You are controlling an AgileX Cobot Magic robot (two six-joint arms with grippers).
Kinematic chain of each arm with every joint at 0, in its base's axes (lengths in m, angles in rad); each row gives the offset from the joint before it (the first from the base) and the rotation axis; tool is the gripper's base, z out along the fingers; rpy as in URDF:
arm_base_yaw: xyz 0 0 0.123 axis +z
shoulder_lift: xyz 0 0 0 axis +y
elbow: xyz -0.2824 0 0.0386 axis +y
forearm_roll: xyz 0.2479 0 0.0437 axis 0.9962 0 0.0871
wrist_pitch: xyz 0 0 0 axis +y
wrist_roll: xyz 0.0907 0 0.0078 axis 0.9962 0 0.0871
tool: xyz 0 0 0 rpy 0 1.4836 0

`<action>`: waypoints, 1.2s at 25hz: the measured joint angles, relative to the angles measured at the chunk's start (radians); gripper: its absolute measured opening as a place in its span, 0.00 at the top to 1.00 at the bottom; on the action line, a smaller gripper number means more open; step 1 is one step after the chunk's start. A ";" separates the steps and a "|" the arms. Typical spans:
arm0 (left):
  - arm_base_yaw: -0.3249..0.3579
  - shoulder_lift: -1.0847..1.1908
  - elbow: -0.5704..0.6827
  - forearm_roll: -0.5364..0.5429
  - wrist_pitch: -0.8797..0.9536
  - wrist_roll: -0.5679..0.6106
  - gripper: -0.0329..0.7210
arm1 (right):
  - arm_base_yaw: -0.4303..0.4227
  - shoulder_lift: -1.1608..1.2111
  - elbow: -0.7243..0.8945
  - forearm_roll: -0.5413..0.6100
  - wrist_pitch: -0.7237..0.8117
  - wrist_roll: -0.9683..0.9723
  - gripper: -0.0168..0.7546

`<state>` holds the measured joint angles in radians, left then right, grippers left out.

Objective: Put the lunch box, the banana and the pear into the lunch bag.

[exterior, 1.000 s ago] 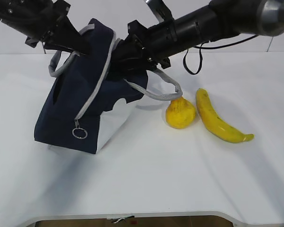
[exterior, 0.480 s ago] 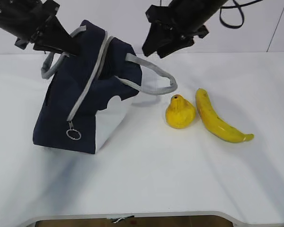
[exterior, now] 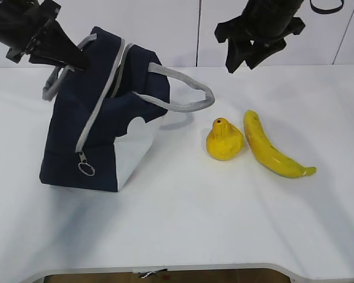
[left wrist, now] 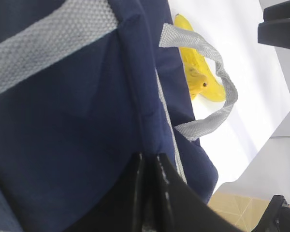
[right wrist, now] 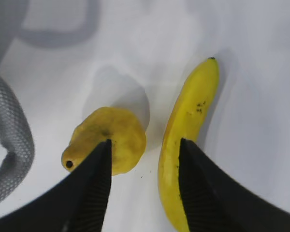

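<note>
Fruit-loading step: the right gripper (exterior: 243, 61) poised above the pear (exterior: 225, 140) and the banana (exterior: 274, 147), the lunch bag (exterior: 100, 118) held by the left gripper (exterior: 71, 56).

The right arm hangs high over the table (exterior: 183, 218), its jaws spread wide and empty; in the right wrist view they frame both the pear and the banana lying side by side, near each other. The left gripper is clenched on the top edge of the lunch bag, keeping it tilted with the zipper (exterior: 100, 100) parted. The lunch box is not visible and is presumably inside the bag, though the interior cannot be seen. The next move probably calls for a straight descent onto one fruit, most likely the banana, clearing the grey handle (exterior: 183, 97) nearby.
</note>
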<state>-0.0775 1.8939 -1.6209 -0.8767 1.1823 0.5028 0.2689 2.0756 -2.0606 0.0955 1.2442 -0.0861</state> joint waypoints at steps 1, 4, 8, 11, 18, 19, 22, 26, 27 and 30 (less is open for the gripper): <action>0.000 0.000 0.000 0.000 0.000 0.000 0.94 | 0.000 0.000 0.010 -0.017 0.000 0.012 0.49; 0.000 0.000 0.000 0.001 0.000 0.000 0.94 | 0.000 0.000 0.037 -0.049 0.000 0.041 0.49; 0.000 0.000 0.000 0.003 0.002 0.000 0.94 | 0.000 0.017 0.065 -0.058 0.000 0.059 0.49; 0.000 0.000 0.000 0.003 0.002 -0.002 0.94 | 0.000 0.044 0.091 -0.066 0.000 0.062 0.48; 0.000 0.000 0.000 0.007 0.010 -0.002 0.94 | 0.000 0.067 0.097 -0.141 0.000 0.086 0.37; 0.000 0.000 0.000 0.009 0.012 -0.002 0.94 | 0.000 0.069 0.097 -0.145 0.000 0.095 0.36; 0.000 0.000 0.000 0.008 0.018 -0.002 0.94 | 0.000 0.081 0.097 -0.147 0.000 0.110 0.36; 0.000 0.000 0.000 0.009 0.025 -0.002 0.94 | 0.000 0.118 0.097 -0.147 -0.002 0.121 0.35; 0.000 0.000 0.000 0.009 0.025 -0.002 0.94 | 0.000 0.126 0.097 -0.147 -0.002 0.122 0.35; 0.000 0.000 0.000 0.014 0.026 -0.002 0.94 | 0.000 0.142 0.097 -0.153 -0.004 0.126 0.35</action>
<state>-0.0775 1.8939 -1.6209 -0.8629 1.2081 0.5013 0.2689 2.2173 -1.9632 -0.0576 1.2404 0.0396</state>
